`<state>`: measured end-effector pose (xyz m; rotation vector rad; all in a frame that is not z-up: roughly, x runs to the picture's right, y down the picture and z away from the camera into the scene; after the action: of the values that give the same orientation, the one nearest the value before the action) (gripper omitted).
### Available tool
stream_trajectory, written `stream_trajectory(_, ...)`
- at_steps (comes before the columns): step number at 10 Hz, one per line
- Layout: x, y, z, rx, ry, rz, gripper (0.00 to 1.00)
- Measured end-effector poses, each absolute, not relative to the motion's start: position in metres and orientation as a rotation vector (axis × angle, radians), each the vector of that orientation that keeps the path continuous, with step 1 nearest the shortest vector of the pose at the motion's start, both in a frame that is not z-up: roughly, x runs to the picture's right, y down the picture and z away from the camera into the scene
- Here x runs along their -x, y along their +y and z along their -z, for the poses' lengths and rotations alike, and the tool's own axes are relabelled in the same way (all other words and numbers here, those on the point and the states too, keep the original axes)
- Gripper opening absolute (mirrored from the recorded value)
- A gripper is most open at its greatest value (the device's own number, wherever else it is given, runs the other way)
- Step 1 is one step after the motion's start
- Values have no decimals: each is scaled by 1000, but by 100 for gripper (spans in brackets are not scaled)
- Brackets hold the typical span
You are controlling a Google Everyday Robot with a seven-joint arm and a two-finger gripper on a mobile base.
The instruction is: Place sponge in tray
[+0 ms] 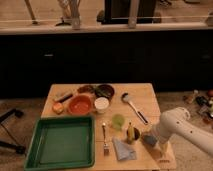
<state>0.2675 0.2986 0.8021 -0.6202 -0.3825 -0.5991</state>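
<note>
The sponge (148, 138), a small blue-grey block, sits on the wooden table near its front right corner. The green tray (36, 144) lies at the table's front left, with nothing in it. My white arm reaches in from the right, and the gripper (154, 141) is down at the sponge, right against its right side. The arm's end hides part of the sponge.
A flat blue-grey cloth (123, 150) lies left of the sponge, with a banana in a cup (131, 134), a green cup (118, 121) and a fork (105, 138) nearby. Behind them are an orange bowl (79, 105), a white cup (101, 104), a dark bowl (105, 91), a ladle (134, 107) and an orange block (58, 108).
</note>
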Motion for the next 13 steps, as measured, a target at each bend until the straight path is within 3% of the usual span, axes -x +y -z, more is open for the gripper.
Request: stream_trajectory(13, -280, 278, -801, 599, -326, 656, 80)
